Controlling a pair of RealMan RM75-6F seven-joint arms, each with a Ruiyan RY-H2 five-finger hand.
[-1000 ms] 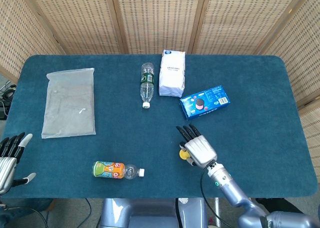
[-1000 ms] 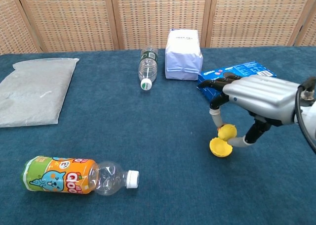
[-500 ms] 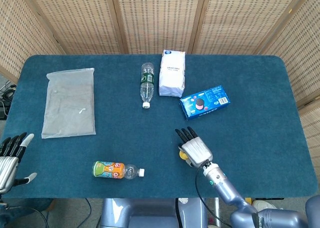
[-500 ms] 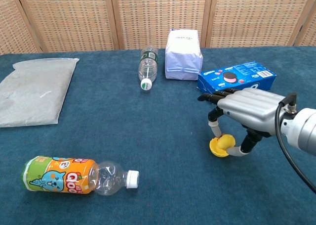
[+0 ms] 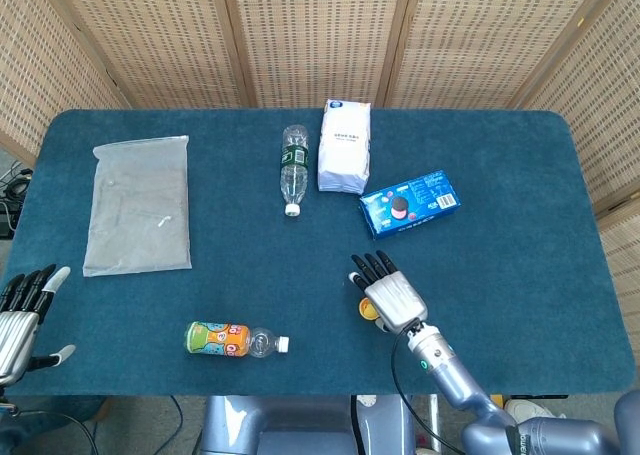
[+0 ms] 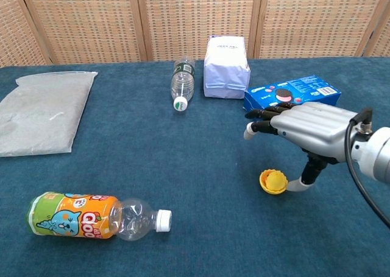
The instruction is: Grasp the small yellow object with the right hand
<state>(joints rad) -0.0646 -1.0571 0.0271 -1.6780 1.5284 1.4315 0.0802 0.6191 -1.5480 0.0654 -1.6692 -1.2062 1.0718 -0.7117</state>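
The small yellow object (image 6: 273, 181), a round cup-like piece, lies on the blue table (image 6: 183, 167) near the front right. My right hand (image 6: 304, 128) hovers just above it, palm down, fingers stretched out toward the left and clear of it. Only the thumb (image 6: 303, 181) reaches down to the cloth at the object's right side. In the head view the right hand (image 5: 393, 297) covers only a small part of the yellow object (image 5: 367, 312). My left hand (image 5: 20, 310) hangs off the table's front left corner, fingers apart and holding nothing.
An orange-labelled bottle (image 6: 97, 216) lies at the front left. Further back are a clear water bottle (image 6: 181, 82), a white bag (image 6: 226, 67) and a blue biscuit box (image 6: 292, 93) just behind my right hand. A clear plastic pouch (image 6: 39, 109) lies at the left.
The right hand's fingers, which curled down around the yellow object, have lifted and straightened. The object now lies free on the cloth with only the thumb beside it.
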